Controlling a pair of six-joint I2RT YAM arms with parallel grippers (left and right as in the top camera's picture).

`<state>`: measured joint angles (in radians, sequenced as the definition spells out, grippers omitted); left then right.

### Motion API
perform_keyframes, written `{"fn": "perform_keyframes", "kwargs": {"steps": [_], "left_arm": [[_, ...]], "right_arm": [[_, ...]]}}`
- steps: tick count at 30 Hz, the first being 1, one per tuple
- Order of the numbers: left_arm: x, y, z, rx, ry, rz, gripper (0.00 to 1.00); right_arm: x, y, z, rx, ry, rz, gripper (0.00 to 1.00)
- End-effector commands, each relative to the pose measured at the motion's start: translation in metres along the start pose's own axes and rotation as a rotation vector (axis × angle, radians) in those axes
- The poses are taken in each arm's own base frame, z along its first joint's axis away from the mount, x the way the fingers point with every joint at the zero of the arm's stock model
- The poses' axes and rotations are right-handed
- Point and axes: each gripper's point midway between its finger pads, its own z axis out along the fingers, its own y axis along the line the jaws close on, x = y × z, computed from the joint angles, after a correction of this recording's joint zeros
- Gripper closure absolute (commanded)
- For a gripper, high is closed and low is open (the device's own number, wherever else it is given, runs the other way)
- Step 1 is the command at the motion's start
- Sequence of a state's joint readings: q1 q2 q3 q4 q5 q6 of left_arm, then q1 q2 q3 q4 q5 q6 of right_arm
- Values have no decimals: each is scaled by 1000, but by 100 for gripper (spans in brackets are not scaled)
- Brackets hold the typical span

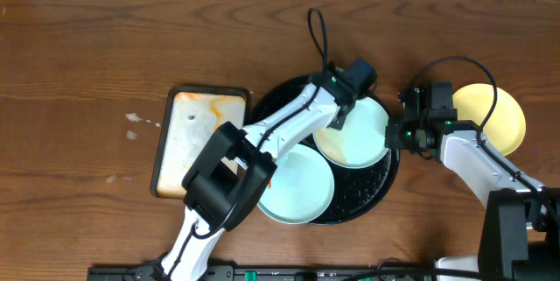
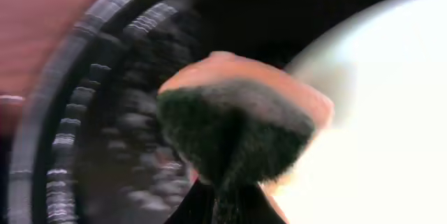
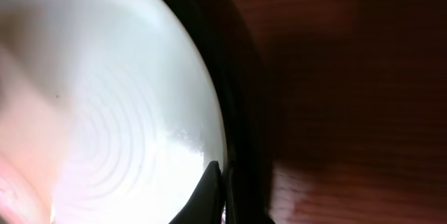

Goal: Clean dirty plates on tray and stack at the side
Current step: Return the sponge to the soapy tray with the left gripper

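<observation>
The black tray (image 1: 363,186) holds two mint-blue plates. The far one (image 1: 366,128) lies under my left gripper (image 1: 338,116), which is shut on an orange sponge with a dark green scrub side (image 2: 237,123). The sponge sits at that plate's edge (image 2: 377,112), over the tray's floor (image 2: 91,133). My right gripper (image 1: 399,132) is shut on this plate's right rim; the right wrist view shows its fingers (image 3: 218,182) pinching the rim of the plate (image 3: 126,112) beside the tray's rim (image 3: 241,112). The second mint plate (image 1: 297,185) lies at the tray's front left. The pale yellow plate (image 1: 506,115) lies on the table at the right.
A rectangular orange-stained tray (image 1: 201,141) lies just left of the black tray. My left arm crosses over the front plate. The right arm's base stands at the front right (image 1: 516,220). The table is brown wood.
</observation>
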<state>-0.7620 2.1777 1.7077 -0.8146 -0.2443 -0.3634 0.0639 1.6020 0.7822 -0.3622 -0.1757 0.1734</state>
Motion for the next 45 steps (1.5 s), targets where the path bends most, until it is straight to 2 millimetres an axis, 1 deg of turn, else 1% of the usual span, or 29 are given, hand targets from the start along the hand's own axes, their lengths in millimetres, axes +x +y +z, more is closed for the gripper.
{"fn": "perform_keyframes", "kwargs": {"steps": [1,3,4,8,11,14,16,18,19,21,22,25,29,31,34,36,37,38,40,41,42,45], "left_arm": [[-27,38,-11,-108,-48,-43,92],[-28,46,-19,-115,-38,-72,92],[-29,56,-27,-120,-28,-103,92],[-30,88,-50,-124,-26,-216,93],[-32,113,-76,-53,-24,-294,93],[-31,144,-101,25,-20,-391,92],[-26,168,-114,66,-6,-461,92],[-15,198,-120,60,21,-526,92],[-4,219,-121,45,50,-560,93],[11,239,-116,34,101,-584,92],[17,246,-111,47,126,-579,92],[36,256,-94,103,193,-601,93],[57,255,-71,202,255,-614,92],[67,257,-61,212,281,-616,92],[83,255,-50,212,320,-602,92],[89,253,-45,212,336,-598,92],[92,252,-43,212,345,-596,93],[93,251,-42,213,347,-596,92],[94,252,-40,208,347,-595,92],[95,253,-39,200,347,-594,92],[96,255,-38,185,347,-592,92],[100,261,-37,141,354,-585,92]], "right_arm": [[4,-21,2,91,5,25,99],[4,-21,2,91,4,24,99],[3,-21,2,91,1,23,99],[-1,-21,-1,97,-3,-6,99],[-8,-19,-7,95,-10,-22,99],[-18,-15,-19,89,-43,-33,99],[-24,-10,-27,75,-67,-37,99],[-30,-5,-35,56,-89,-44,99],[-32,-3,-39,54,-102,-48,99],[-35,0,-45,49,-123,-57,99],[-37,2,-48,47,-137,-63,99],[-44,6,-58,60,-169,-77,99],[-50,10,-75,116,-192,-103,99],[-53,14,-82,139,-196,-122,99],[-53,18,-84,160,-195,-142,99],[-48,18,-82,162,-174,-145,99],[-42,14,-79,174,-148,-141,99],[-40,11,-76,179,-136,-135,97],[-35,3,-67,193,-104,-117,74],[-34,-1,-62,198,-87,-108,65],[-31,-4,-55,191,-64,-98,59],[-20,1,-34,107,15,-93,51]]}}
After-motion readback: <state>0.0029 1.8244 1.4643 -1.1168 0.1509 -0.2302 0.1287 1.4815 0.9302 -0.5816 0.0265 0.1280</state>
